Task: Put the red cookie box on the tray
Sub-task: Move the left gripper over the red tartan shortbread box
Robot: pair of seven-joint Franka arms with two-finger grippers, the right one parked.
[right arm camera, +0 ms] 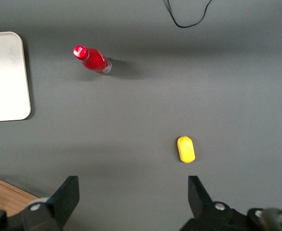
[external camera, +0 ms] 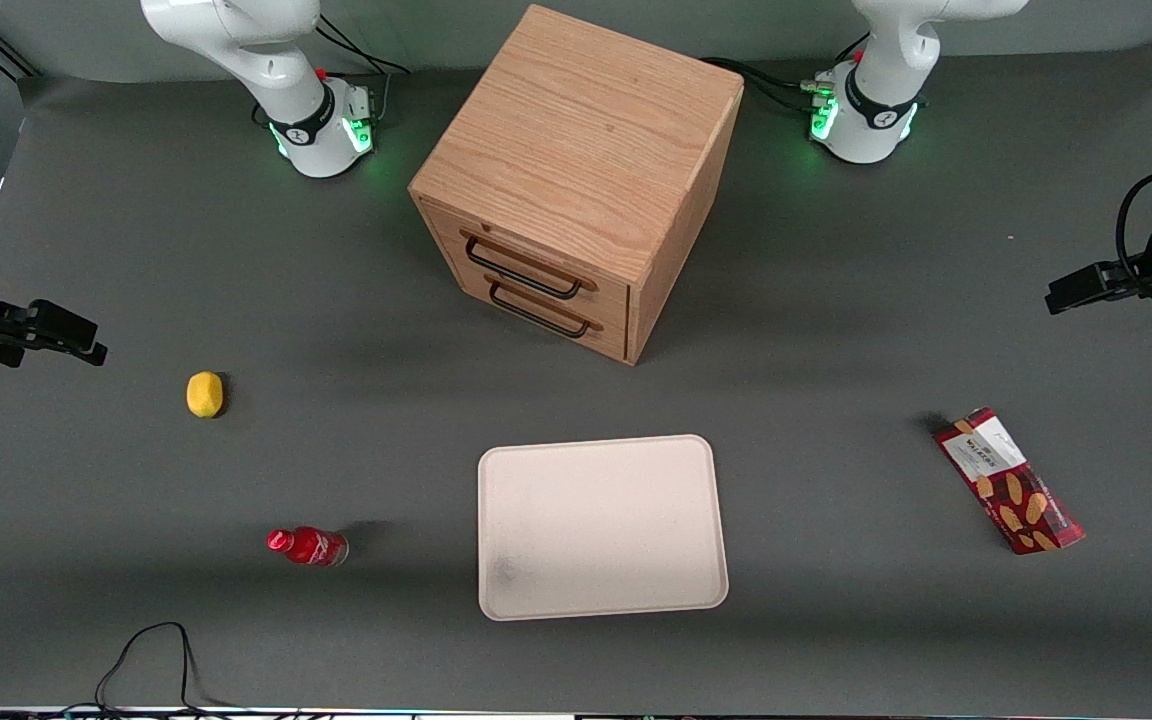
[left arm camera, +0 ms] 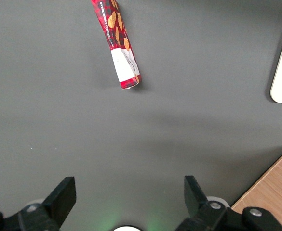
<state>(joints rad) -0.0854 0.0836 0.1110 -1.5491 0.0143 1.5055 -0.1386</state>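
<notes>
Left gripper (left arm camera: 126, 192) hangs wide open above bare table, holding nothing. Red cookie box (external camera: 1008, 479) lies flat toward the working arm's end, well apart from the tray (external camera: 602, 526).

Even overhead light, soft shadows, sharp focus.

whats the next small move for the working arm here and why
Probably carry the open, empty claw toward the front camera until it is over the red cookie box. The box lies flat on the table, untouched, well apart from the tray. The claw sits at the table's edge, farther from the camera than the box, so nothing can be grasped yet.
</notes>
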